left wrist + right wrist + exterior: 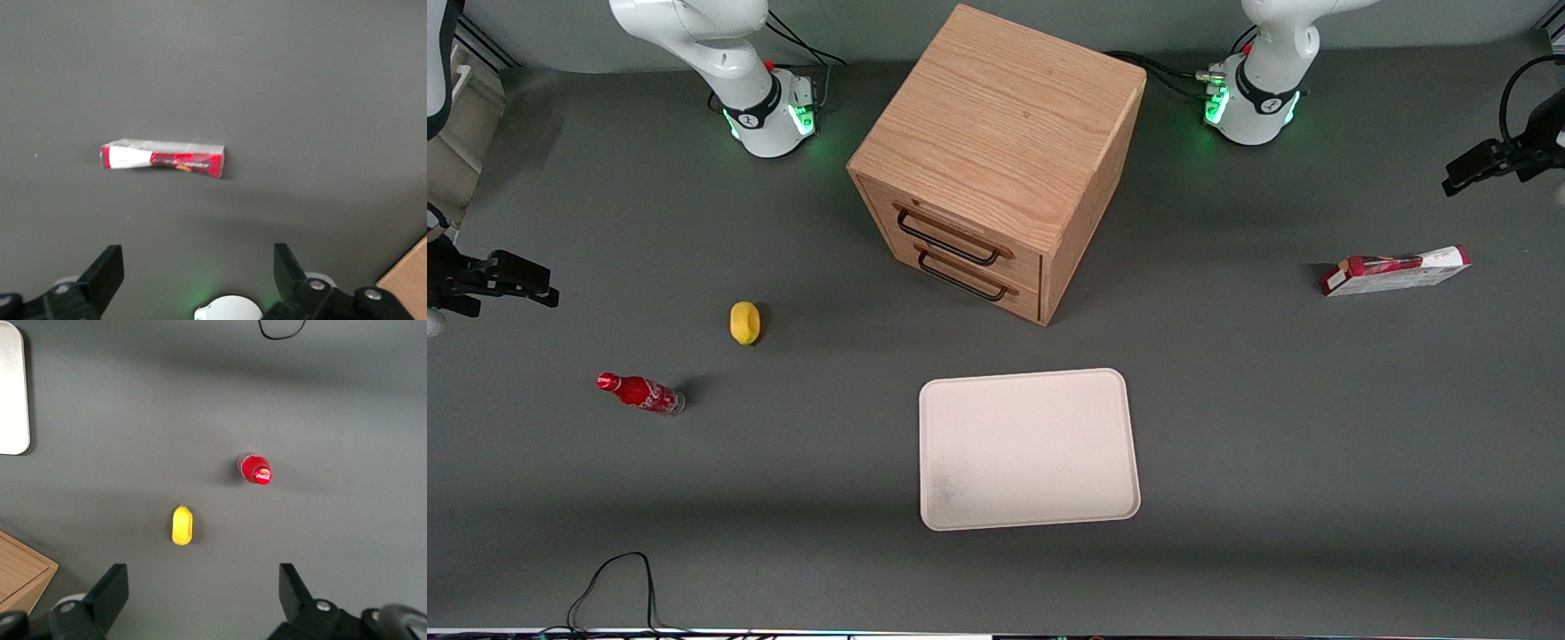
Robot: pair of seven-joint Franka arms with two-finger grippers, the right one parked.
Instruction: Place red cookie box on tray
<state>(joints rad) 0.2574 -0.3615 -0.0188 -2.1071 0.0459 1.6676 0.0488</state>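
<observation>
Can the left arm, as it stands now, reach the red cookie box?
Probably yes. The pincer hangs open above the table, and the red cookie box lies alone there with nothing around it.

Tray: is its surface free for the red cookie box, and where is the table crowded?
The tray holds nothing. The red cookie box lies alone toward the working arm's end, the open hand above it. Bare table separates box and tray. The wooden drawer cabinet stands close to the tray.
</observation>
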